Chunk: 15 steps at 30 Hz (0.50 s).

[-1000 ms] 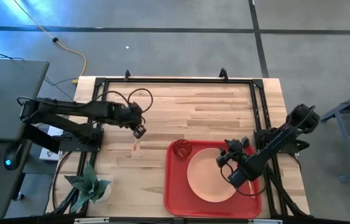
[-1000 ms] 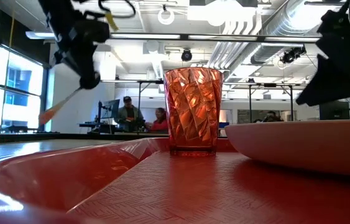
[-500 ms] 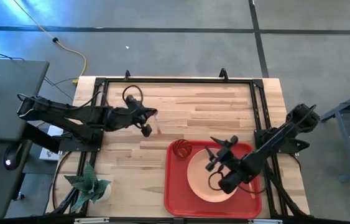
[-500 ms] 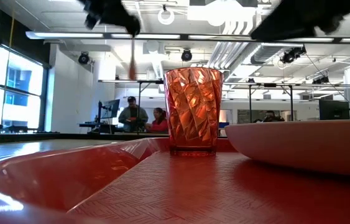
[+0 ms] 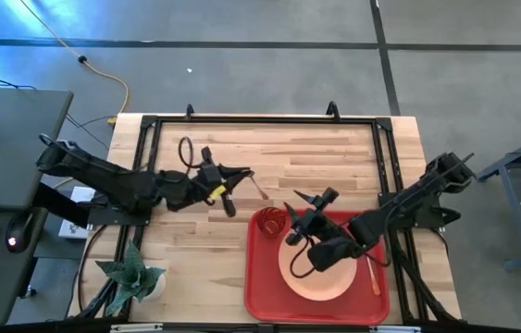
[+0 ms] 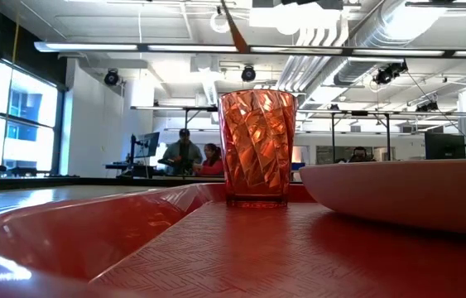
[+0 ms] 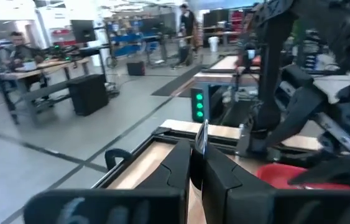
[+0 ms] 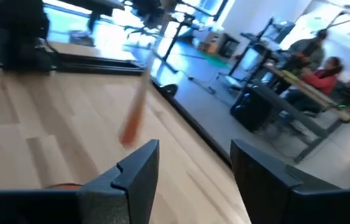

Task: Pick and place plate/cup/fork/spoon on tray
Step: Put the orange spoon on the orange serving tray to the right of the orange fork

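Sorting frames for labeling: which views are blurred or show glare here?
Right wrist view: motion-smeared, the held utensil's orange handle a streak. Left wrist view: background soft. Low view: cup sharp, near tray rim glossy and blurred. High view: crisp, blue glare at left.

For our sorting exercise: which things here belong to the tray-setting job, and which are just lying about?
Job: tray, plate, cup, loose utensil on it, held utensil in shut left gripper, open right gripper.
Lying about: potted plant, yellow cable, computer mouse.
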Available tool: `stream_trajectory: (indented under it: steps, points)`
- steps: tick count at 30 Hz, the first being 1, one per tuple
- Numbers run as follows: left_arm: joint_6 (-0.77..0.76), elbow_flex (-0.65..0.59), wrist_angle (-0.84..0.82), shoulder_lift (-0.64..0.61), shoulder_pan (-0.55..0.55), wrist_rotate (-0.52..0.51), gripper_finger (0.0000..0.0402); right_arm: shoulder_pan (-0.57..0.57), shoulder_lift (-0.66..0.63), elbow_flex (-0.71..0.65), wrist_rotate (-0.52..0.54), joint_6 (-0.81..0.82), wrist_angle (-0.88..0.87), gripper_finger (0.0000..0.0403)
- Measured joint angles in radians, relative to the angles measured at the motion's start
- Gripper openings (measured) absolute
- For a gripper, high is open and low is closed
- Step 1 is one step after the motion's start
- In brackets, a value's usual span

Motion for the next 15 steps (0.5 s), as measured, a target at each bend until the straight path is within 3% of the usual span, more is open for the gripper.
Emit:
stream_trajectory:
  steps: [6, 11, 15]
  points:
    - [-0.003, -0.001, 0.179, 0.135, 0.000, -0.078, 0.0009, -0.031, 0.000, 0.002, -0.142, -0.171, 0.171, 0.0156]
    - [0.062, -0.001, 0.386, 0.215, 0.000, -0.063, 0.0009, -0.055, 0.000, 0.002, -0.154, -0.253, 0.219, 0.0135]
    - [0.053, -0.001, 0.423, 0.231, 0.000, -0.068, 0.0010, -0.075, 0.000, 0.002, -0.151, -0.253, 0.219, 0.0133]
